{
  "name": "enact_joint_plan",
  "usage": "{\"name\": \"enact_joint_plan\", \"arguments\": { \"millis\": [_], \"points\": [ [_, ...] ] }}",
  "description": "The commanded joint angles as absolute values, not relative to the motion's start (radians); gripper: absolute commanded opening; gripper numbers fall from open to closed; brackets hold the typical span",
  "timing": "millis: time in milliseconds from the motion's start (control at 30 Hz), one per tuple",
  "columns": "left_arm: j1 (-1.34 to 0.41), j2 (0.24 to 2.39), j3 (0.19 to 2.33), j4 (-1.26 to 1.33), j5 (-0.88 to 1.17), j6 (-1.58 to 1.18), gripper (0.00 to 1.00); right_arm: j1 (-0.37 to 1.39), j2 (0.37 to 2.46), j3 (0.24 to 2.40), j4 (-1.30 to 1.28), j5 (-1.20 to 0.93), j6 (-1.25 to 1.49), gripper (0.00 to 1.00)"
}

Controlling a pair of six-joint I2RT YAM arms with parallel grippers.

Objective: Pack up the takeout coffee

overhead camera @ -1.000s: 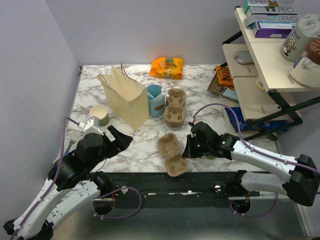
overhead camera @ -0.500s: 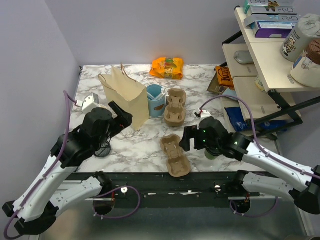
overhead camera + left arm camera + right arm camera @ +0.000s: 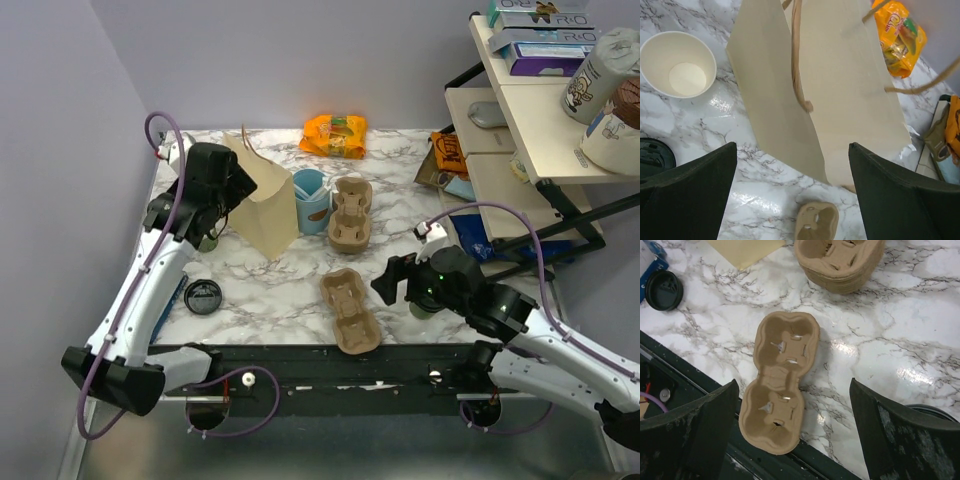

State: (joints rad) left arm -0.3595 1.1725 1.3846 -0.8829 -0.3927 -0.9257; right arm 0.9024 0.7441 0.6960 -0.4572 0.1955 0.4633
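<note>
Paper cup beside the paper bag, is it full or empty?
Empty. The left wrist view looks straight down into the cup: bare pale bottom, no liquid, no lid, standing upright beside the bag.

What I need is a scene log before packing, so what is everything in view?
lidded cup: 1, green, dark lid, front right
loose lid: 1, black, front left
open cup: 1, pale inside, left of the bag
bag: 1, tan, standing back left
blue cup: 1, light blue, right of the bag
cup tray: 1, brown, front centre
tray stack: 1, brown, behind the cup tray
snack bag: 1, orange, back centre
packet: 1, orange, back right
shelf: 1, cream, right side
table: 1, white marble
left fingers: 2, black, open, facing the bag
right fingers: 2, black, open, above the cup tray
</note>
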Motion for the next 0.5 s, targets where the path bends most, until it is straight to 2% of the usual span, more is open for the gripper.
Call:
{"name": "enact_joint_plan", "arguments": {
  "millis": [0,133,167,233,267,433,467],
  "points": [
    [-0.284,1.255,1.433,-0.822,-0.259,-0.844,0.9,0.908,0.709,0.667,-0.486,0.248,0.448,1.0],
    [-0.264,1.31,1.436,-0.828,-0.24,-0.836,0.75,0.908,0.701,0.66,-0.488,0.259,0.445,1.0],
    [-0.265,1.312,1.434,-0.819,-0.224,-0.822,0.63,0.908,0.7,0.658,-0.488,0.259,0.44,1.0],
    [-0.265,1.309,1.433,-0.815,-0.197,-0.816,0.5,0.907,0.701,0.66,-0.488,0.255,0.424,1.0],
    [-0.265,1.304,1.434,-0.815,-0.199,-0.813,0.4,0.908,0.7,0.661,-0.488,0.25,0.416,1.0],
    [-0.267,1.244,1.387,-0.815,-0.155,-0.804,0.17,0.908,0.686,0.675,-0.473,0.232,0.382,1.0],
    [-0.268,1.23,1.372,-0.821,-0.149,-0.802,0.08,0.907,0.68,0.676,-0.469,0.232,0.382,1.0]
  ]
}}
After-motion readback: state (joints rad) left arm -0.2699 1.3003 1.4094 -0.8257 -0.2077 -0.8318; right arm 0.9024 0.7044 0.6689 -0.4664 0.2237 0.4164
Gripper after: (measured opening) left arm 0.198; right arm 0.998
